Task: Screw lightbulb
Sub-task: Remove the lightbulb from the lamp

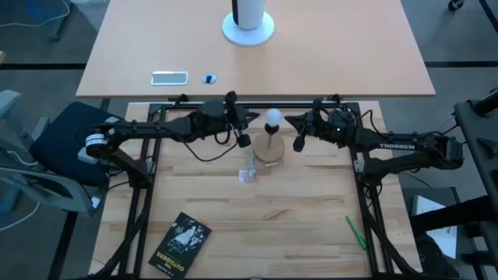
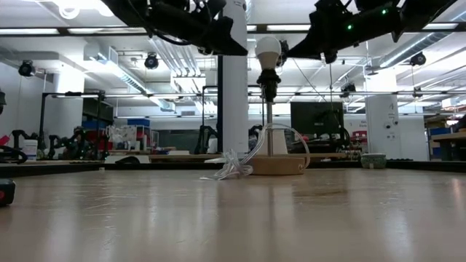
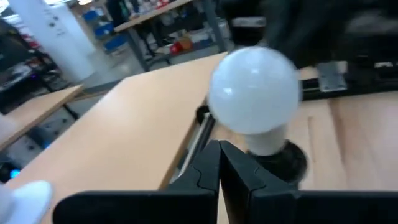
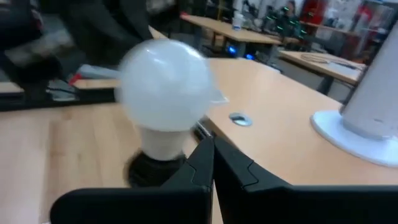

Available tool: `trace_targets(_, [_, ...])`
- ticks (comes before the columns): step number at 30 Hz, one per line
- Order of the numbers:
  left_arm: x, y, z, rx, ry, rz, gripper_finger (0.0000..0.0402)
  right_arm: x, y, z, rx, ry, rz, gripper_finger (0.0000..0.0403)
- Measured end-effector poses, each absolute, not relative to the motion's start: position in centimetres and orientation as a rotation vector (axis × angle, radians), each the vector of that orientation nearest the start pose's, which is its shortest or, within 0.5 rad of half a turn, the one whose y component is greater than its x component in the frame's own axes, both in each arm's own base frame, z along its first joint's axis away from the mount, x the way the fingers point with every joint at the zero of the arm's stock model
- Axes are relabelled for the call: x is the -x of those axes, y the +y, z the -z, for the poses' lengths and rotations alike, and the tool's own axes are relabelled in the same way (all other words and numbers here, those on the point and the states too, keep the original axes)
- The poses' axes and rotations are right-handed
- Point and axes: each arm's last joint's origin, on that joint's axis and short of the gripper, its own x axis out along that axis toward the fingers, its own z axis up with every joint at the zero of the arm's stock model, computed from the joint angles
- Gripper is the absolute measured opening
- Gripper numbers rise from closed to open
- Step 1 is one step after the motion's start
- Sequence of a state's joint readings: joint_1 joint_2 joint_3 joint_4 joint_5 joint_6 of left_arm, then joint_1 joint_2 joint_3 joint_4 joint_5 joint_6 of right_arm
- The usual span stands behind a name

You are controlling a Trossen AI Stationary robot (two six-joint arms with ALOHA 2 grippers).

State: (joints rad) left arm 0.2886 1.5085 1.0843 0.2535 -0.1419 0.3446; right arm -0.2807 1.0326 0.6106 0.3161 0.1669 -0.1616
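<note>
1. The lightbulb point(image 1: 273, 118) sits upright atop the stand's socket point(image 2: 268, 81), glass up, long axis vertical, over the round wooden base point(image 1: 271, 152).
2. Left gripper point(image 1: 250, 118) hangs just beside the bulb on its left, fingers pressed together, empty.
3. Right gripper point(image 1: 291, 121) is opposite, likewise pressed together and empty (both look about equally near).
4. Judgement: either must open before grasping.

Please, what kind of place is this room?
Probably a robotics lab or workshop. The low view shows a large open room with ceiling strip lights, workbenches carrying equipment, and a monitor behind the table.
</note>
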Motion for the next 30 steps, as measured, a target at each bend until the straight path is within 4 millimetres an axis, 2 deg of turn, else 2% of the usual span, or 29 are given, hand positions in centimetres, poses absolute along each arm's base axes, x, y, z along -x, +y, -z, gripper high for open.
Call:
trace_targets(5, [-33.3,10.5,-30.6,-0.34,0.209,-0.434,0.0,-22.2,-6.6,-27.8,0.165,0.086,0.365,0.0])
trace_targets(10, [-34.0,10.4,-30.0,-0.341,0.191,-0.355,0.0,-22.6,-6.9,-27.4,0.173,0.095,0.375,0.0])
trace_targets(20, [-34.2,9.9,-30.0,-0.352,0.16,-0.188,0.0,-22.8,-7.2,-27.4,0.17,0.089,0.423,0.0])
trace_targets(30, [-34.2,9.6,-29.9,-0.34,0.158,-0.168,0.0,-23.1,-7.4,-27.1,0.148,0.085,0.45,0.0])
